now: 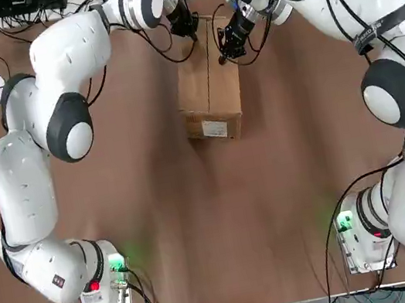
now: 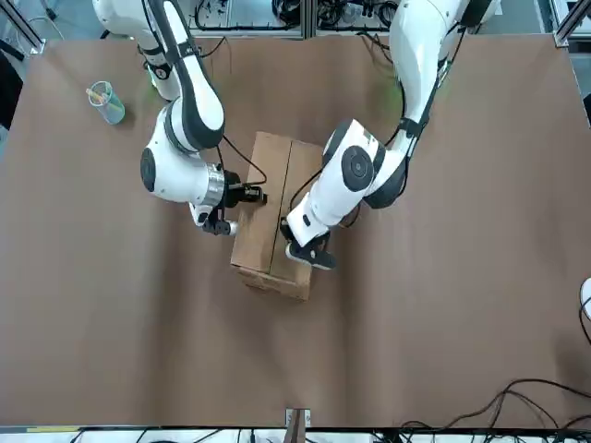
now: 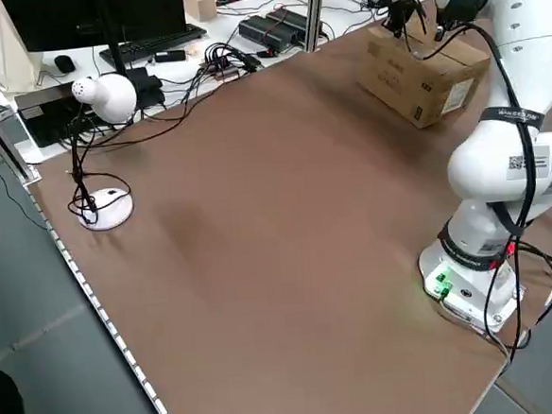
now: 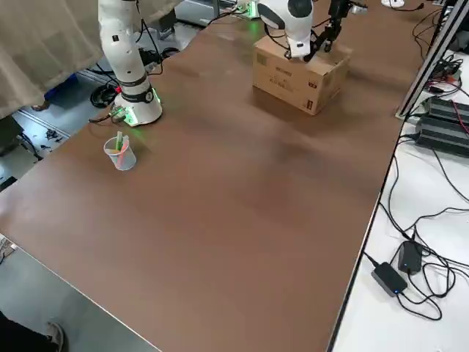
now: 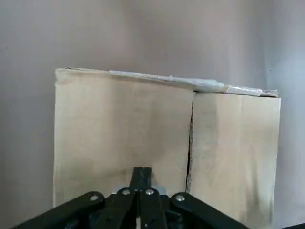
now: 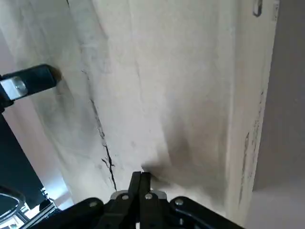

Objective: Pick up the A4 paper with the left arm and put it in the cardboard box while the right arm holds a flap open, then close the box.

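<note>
The cardboard box (image 1: 211,95) lies at the far middle of the table with both top flaps down, meeting along a centre seam (image 5: 190,138); its white label (image 1: 214,128) faces the robot. My left gripper (image 1: 189,33) is shut, tips down on the left flap near the box's far end (image 5: 141,174). My right gripper (image 1: 223,57) is shut too, tips resting on the right flap (image 6: 141,177). From across the table both grippers (image 2: 307,255) (image 2: 224,227) stand on the box (image 2: 272,221). The A4 paper is out of view.
A clear plastic cup (image 2: 106,101) with sticks stands on the robot's right side of the table. A white desk lamp (image 3: 98,96) and cables sit on the table's far left corner. Bare brown tabletop (image 1: 215,220) spreads between the box and the arm bases.
</note>
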Tool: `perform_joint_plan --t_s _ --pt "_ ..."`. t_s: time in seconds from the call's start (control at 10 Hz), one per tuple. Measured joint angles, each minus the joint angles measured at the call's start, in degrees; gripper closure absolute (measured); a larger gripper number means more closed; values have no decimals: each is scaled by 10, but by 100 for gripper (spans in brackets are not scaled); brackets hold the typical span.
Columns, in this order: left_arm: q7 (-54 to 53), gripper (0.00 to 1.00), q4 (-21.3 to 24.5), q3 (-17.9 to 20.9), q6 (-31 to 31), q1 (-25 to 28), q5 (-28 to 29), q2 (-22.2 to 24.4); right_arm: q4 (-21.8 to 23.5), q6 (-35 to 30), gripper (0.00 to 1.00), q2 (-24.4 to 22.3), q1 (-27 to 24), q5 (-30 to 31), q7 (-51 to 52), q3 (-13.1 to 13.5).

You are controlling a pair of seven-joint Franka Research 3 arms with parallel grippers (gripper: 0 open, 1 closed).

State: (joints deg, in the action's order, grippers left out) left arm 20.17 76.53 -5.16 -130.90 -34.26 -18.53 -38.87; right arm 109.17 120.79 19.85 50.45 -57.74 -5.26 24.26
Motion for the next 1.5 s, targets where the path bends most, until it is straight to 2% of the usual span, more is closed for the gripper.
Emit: perform_joint_plan --t_s 0.7,1.1,1.2,1.5 --pt "1 99 -6 2 5 11 0 3 -8 1 97 3 0 -7 -2 2" --pt "9 99 -11 3 26 20 0 16 -21 -28 74 3 0 -7 -11 9" --pt "12 99 -13 3 38 25 0 22 -26 -42 62 2 -1 -6 -17 13" --pt "12 96 -22 6 87 65 8 43 -45 -84 56 -3 -2 -2 -36 29"
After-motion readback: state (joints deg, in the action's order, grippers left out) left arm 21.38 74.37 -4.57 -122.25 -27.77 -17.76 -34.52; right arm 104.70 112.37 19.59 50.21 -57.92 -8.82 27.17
